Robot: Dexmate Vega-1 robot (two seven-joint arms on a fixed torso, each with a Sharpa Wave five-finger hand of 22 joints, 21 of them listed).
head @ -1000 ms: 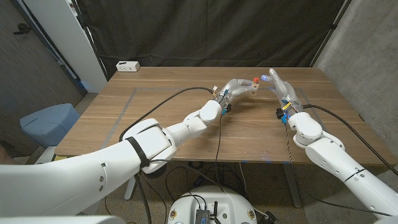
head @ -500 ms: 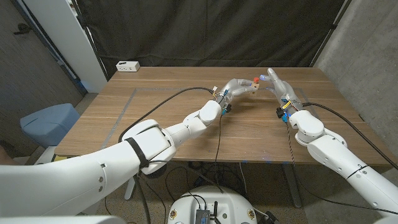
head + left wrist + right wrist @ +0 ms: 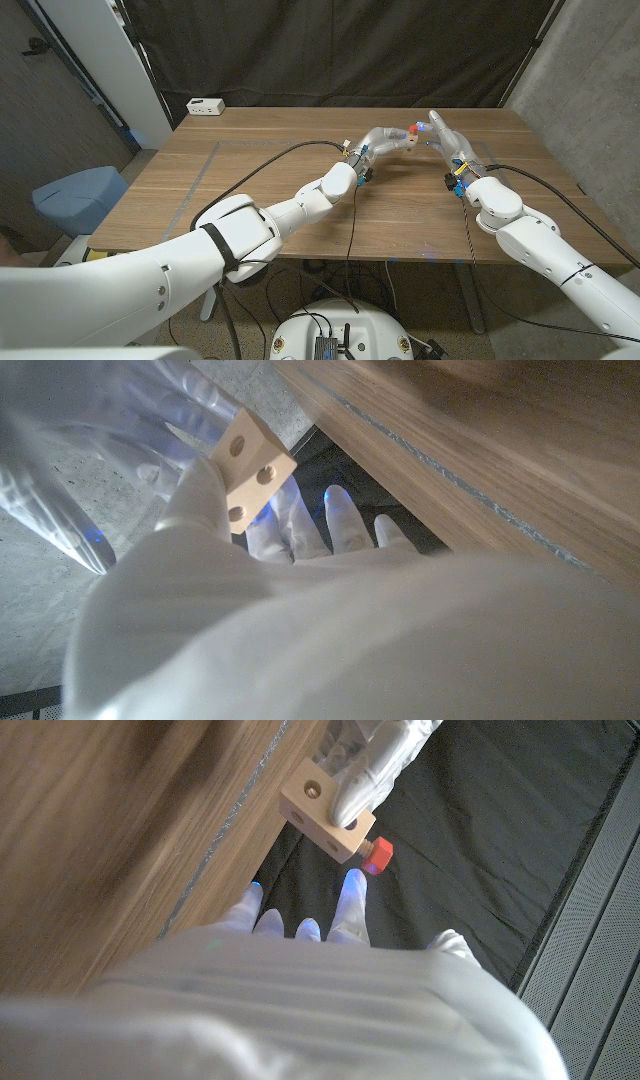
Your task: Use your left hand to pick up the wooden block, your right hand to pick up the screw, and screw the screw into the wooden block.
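Above the far middle of the table my left hand (image 3: 383, 138) holds the pale wooden block (image 3: 407, 141), which has round holes in its faces. In the left wrist view the block (image 3: 251, 468) sits at the hand's fingertips. A red-headed screw (image 3: 413, 129) sticks out of one face; the right wrist view shows the block (image 3: 324, 816) with the screw (image 3: 378, 854) in its side. My right hand (image 3: 447, 138) reaches toward the screw with straight, spread fingers (image 3: 351, 898). Their tips are close beside the screw head, and nothing is gripped.
A white socket box (image 3: 205, 106) lies at the table's far left corner. A black cable (image 3: 290, 148) runs along my left arm over the tabletop (image 3: 250, 190). A blue chair (image 3: 75, 197) stands left of the table, and a dark curtain hangs behind.
My right hand has edged slightly toward the block and screw. The left hand with the block has barely moved.
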